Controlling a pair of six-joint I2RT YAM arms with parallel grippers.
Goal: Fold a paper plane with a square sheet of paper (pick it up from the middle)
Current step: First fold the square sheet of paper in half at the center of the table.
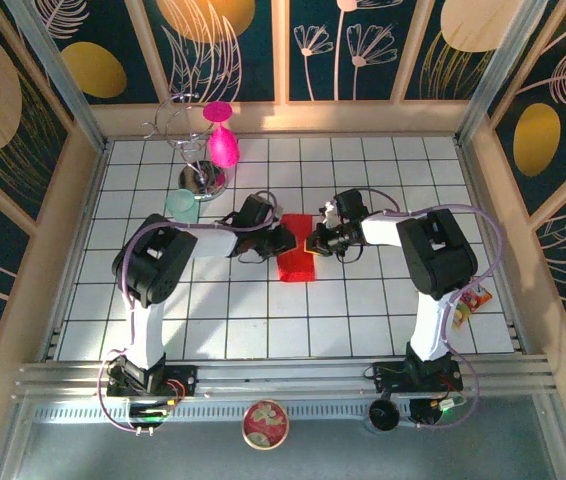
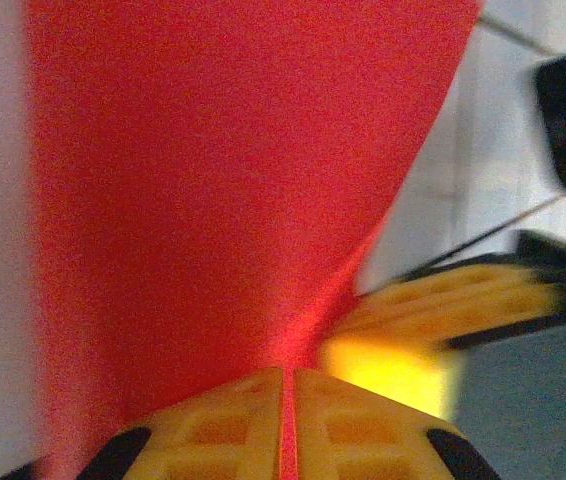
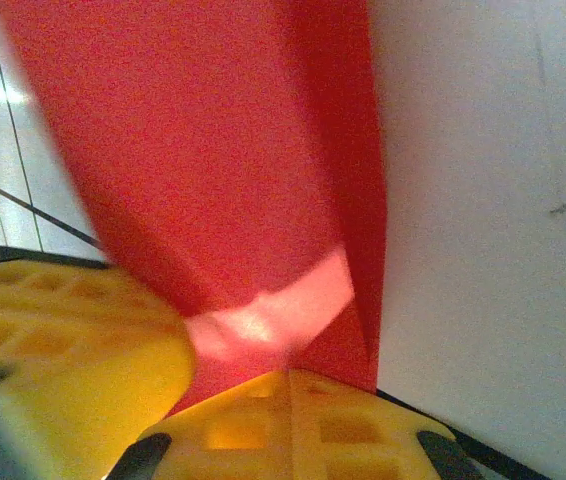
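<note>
Mid-table on the white grid top (image 1: pixel 263 320), we saw the red paper (image 1: pixel 297 262) between the two grippers, longer front to back than side to side. From above we could not tell if it lay flat or was lifted.

The left gripper (image 1: pixel 285 241) sat at the paper's left edge and the right gripper (image 1: pixel 315 243) at its right edge, tips close together over the far half of the sheet.

On the left wrist view, the yellow waffle pads (image 2: pixel 223 430) were slightly apart with a thin red line of paper seen through the gap, so we logged that gripper as not pinching the paper. The sheet spread out ahead of the pads, blurred. The right gripper's yellow finger (image 2: pixel 453 300) showed just beside the paper's right edge.

On the right wrist view, that gripper's pads (image 3: pixel 233 430) were pressed together at the sheet's near edge, pinching the paper. A darker folded band (image 3: pixel 363 200) ran along the sheet's right side. The left gripper's yellow finger (image 3: pixel 63 340) sat lower left; touching the paper or just beside it, we could not tell.

Far left we noted a magenta goblet (image 1: pixel 223 143) by a wire stand (image 1: pixel 200 165) and a teal cup (image 1: pixel 182 206), all well apart from the paper. A round tin (image 1: pixel 265 423) lay between the arm bases, and a packet (image 1: pixel 475 298) lay near the right edge.
</note>
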